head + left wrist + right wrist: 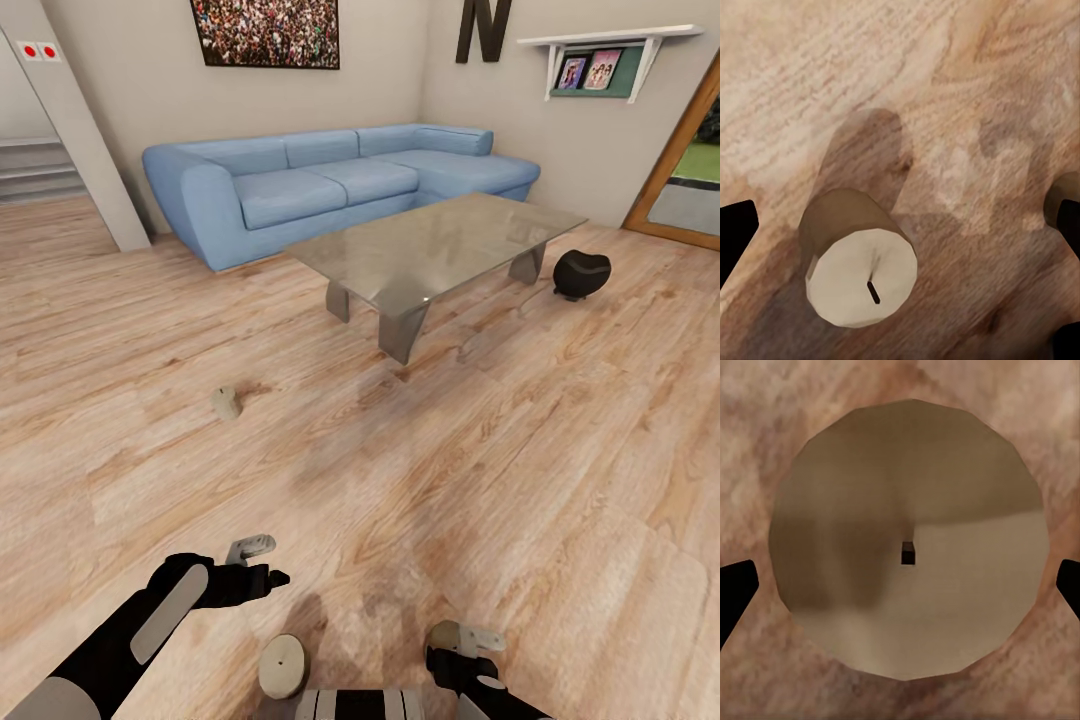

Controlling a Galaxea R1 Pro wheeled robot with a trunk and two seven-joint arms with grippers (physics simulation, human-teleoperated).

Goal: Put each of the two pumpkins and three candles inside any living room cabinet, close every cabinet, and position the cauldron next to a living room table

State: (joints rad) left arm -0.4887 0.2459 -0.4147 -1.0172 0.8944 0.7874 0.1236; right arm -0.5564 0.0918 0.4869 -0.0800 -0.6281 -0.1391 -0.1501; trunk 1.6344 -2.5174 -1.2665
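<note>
Three stubby tan candles upright on plank floor: one near, one beside it, third mid-floor. Black cauldron beside glass surface.

Three candles were counted on the plank floor: one lying out toward the table, one close to the robot's base, and one under the right arm. One glass-topped table, one blue sofa, one dark cauldron and one wall shelf were seen.
</note>
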